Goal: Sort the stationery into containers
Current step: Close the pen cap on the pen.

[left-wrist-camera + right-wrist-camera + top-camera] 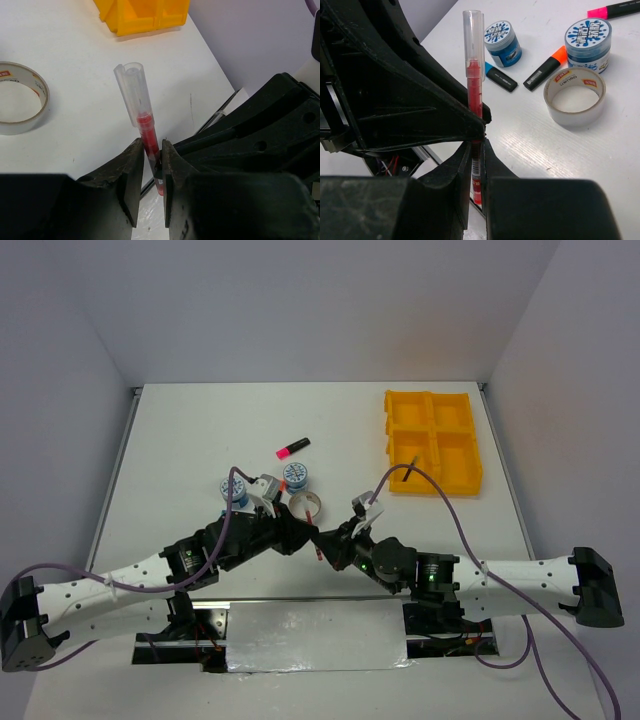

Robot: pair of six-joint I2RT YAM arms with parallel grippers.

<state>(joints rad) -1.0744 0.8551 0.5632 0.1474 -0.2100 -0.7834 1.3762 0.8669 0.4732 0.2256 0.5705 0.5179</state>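
Right tool [476,146] grips red pen [474,85]; tray [432,428] holds dark pen [411,464].

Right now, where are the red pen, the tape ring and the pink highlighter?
Red pen [474,90]: right wrist view, red barrel.
Tape ring [572,116]: right wrist view, near wall.
Pink highlighter [292,448]: top view, mid-body.

You're looking down on a white table [200,440], matt and evenly lit, the shadows soft. Pale lavender-grey walls box it in: the back wall [320,300] straight ahead of you, a left wall [50,390] and a right wall [585,390]. At your near edge, a shiny metal plate [310,635] catches the glare.
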